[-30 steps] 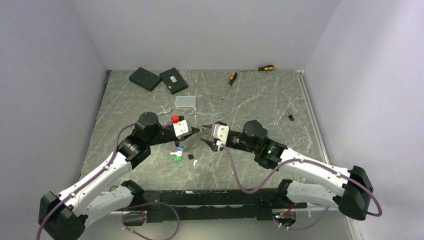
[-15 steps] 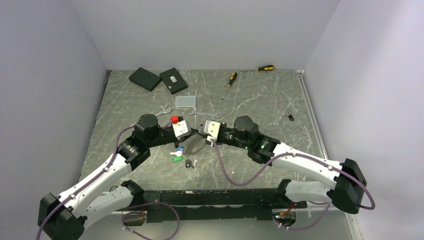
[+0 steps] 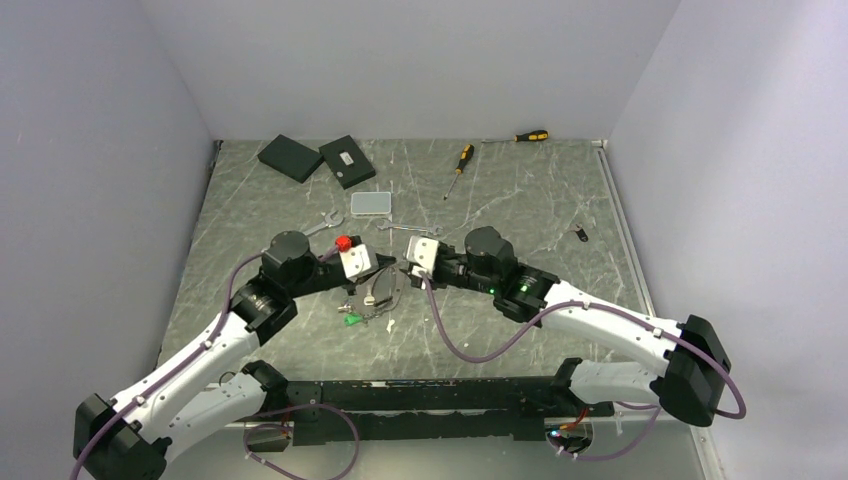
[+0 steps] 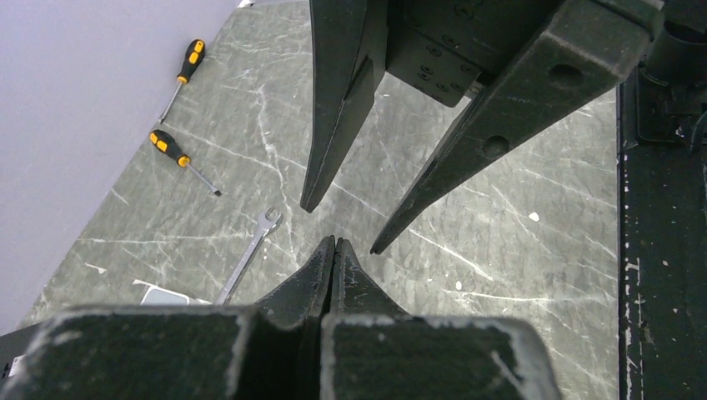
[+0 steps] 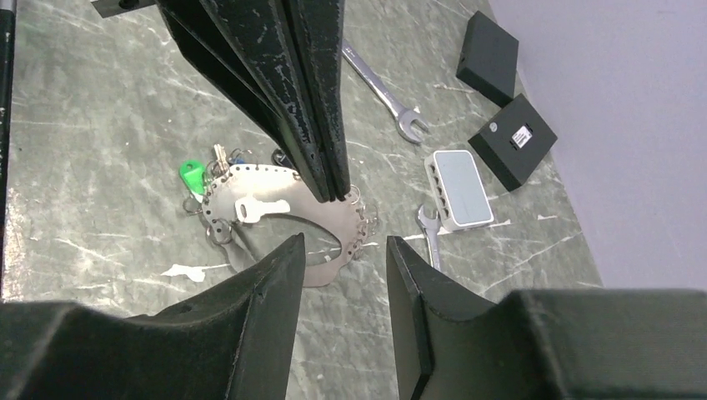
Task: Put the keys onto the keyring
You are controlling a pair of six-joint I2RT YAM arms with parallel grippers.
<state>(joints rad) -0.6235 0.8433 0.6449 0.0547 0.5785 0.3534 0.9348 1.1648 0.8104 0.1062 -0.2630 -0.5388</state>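
While the left pincer [image 4: 333,247] stays closed, empty as we judge it, the right pincer [image 5: 343,246] has swung in from the right over the last second. It now stands just beside the left one, jaws apart and empty. The keyring showed only as a thin line between the two pincers a second ago. It now turns its broad face upward, on the middle of the surface [image 3: 500,190]. The keys [image 5: 215,162] crowd its near-left rim, one of them with a green tag [image 5: 192,177]; whether any is threaded we cannot tell. We read this as the ring lying on the keys, held by neither pincer, with threading not yet shown. Of writing we find only a small white label on the right-hand black box [image 5: 511,137], too small to read. The clear box [image 5: 457,190], the spanner [image 5: 385,93] and the screwdrivers [image 4: 171,148] show no brand.
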